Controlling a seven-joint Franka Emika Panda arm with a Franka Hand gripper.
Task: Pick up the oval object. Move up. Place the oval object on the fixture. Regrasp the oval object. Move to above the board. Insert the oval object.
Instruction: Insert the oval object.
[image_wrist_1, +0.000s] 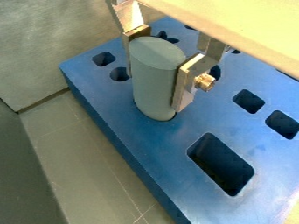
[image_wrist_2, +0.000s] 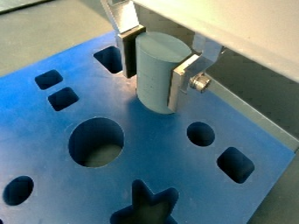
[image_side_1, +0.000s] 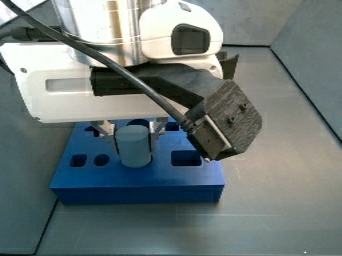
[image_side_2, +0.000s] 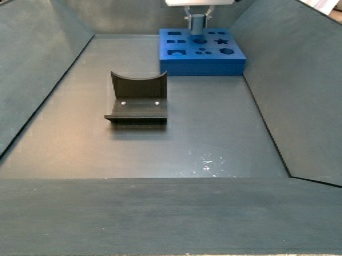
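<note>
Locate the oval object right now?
The oval object stands upright between the gripper fingers, its lower end at the board; in a side view it is at the far end of the floor, away from the fixture.

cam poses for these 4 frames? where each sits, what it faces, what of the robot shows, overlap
Wrist view: on the wrist, looking down at the hand holding the oval object upright on the board.
Wrist view: opposite side of the hand, facing the board's star hole.
Side view: close by the board, arm body fills it.
Side view: far end of the floor, fixture in front.
Shared: oval object and board.
</note>
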